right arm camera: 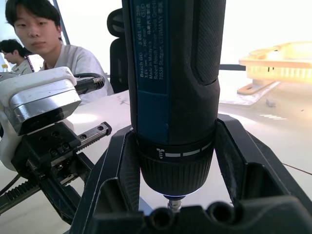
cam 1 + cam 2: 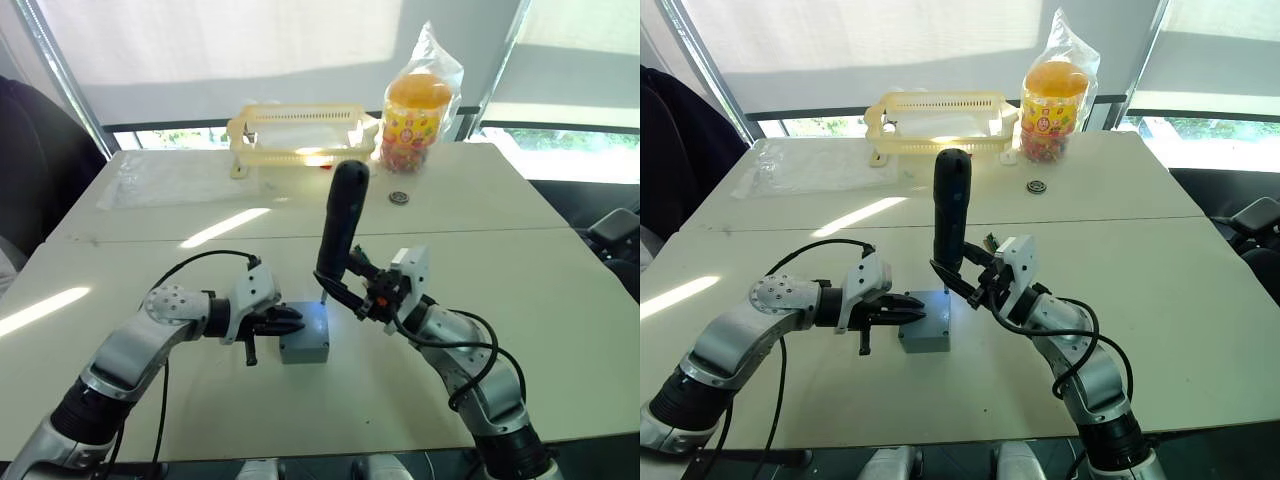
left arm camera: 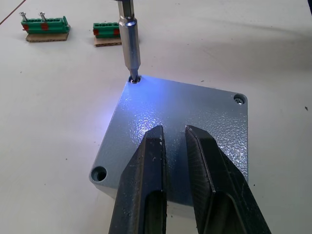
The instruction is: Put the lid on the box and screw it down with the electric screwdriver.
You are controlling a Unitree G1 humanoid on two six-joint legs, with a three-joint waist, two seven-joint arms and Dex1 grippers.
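The left gripper (image 2: 292,322) lies low at the near middle of the table (image 2: 520,270), its two black fingers (image 3: 146,170) drawn almost together with only a thin slit between them and nothing pinched. Their tips rest over the left part of the lid (image 3: 195,112), which sits flat on the box (image 2: 304,347); whether the tips press on the lid or hover just above it cannot be told. The box stands just right of this gripper.

Just right of the box, the right gripper (image 2: 345,288) clamps the electric screwdriver (image 2: 341,225) around its lower body and holds it nearly upright, leaning slightly. Its thin metal bit (image 3: 130,44) comes down into the screw hole at the lid's far corner, and a bluish light falls on the lid around it. Two other corner holes (image 3: 99,173) show on the lid.

Two small green terminal blocks (image 3: 45,25) lie on the table beyond the box. At the far edge stand a yellow slotted basket (image 2: 300,130) and, right of it, a bagged jar of sweets (image 2: 417,110). A person (image 1: 44,39) sits past the table's left side.
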